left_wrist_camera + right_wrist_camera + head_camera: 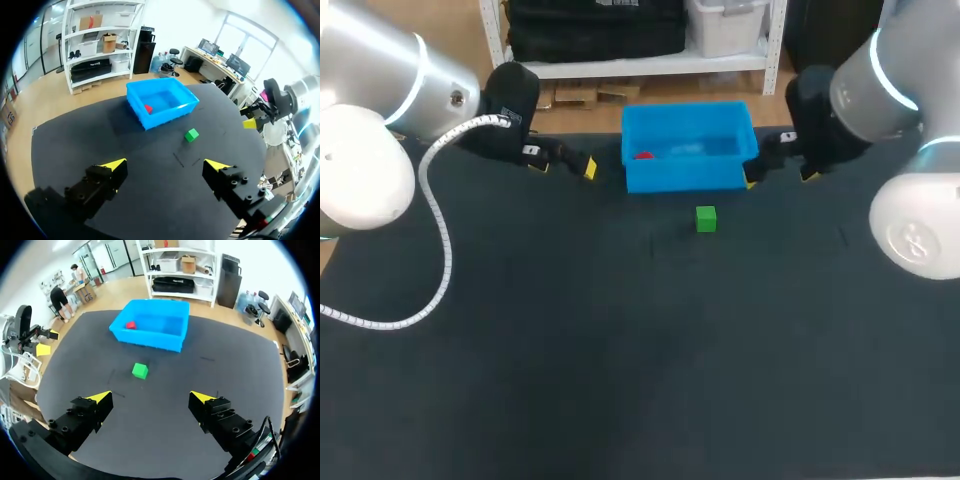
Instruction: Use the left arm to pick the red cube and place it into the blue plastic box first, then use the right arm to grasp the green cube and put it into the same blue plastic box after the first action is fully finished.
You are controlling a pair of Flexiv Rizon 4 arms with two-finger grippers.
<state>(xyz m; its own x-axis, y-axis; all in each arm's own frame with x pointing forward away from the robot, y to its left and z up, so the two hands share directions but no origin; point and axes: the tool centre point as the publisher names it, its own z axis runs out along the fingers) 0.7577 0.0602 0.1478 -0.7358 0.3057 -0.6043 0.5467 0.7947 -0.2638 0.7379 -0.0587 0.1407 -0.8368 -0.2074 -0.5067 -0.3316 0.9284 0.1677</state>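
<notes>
The red cube (643, 155) lies inside the blue plastic box (690, 176), in its left part; the wrist views show the cube (148, 108) (130, 325) there too. On the dark table in front of the box (165, 116) (150, 340) sits the green cube (706, 218) (191, 134) (140, 371). My left gripper (563, 162) (165, 164) hangs open and empty to the left of the box. To the box's right my right gripper (779, 175) (150, 396) hangs open, also empty. Each wrist view also shows the other arm's gripper (254, 117) (44, 342) across the table.
The dark table mat (620, 350) spreads wide in front of the box and the green cube. A white cable (440, 230) from my left arm loops over the table's left side.
</notes>
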